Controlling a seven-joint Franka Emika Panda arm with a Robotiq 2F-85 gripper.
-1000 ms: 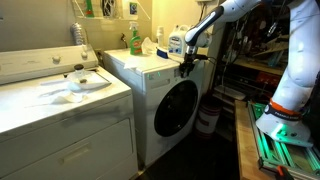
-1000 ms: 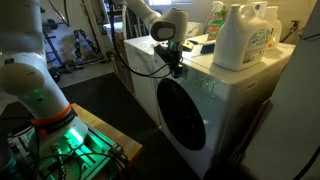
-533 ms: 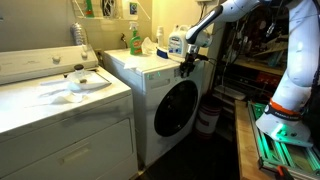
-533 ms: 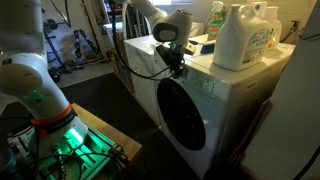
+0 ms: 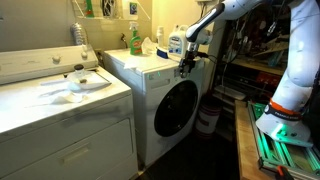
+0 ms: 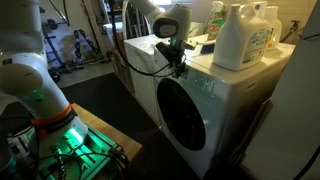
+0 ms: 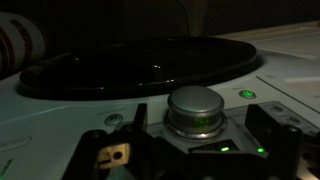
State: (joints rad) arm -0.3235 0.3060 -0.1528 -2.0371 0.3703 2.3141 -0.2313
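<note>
Hovers at washer (image 5: 150, 90) knob (image 7: 194, 110), hand (image 7: 193, 146) released, fingers (image 7: 112, 152) either side; may skid off its smooth top if closed off-centre.

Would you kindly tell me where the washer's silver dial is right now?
In the wrist view, the silver dial sits on the washer's white front panel, between the fingers of the open pincer and beside the dark round door.

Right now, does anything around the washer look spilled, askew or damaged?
Nothing stands out. The washer's round door looks shut, the detergent bottles stand upright on top, and the end effector sits open astride the control knob.
</note>
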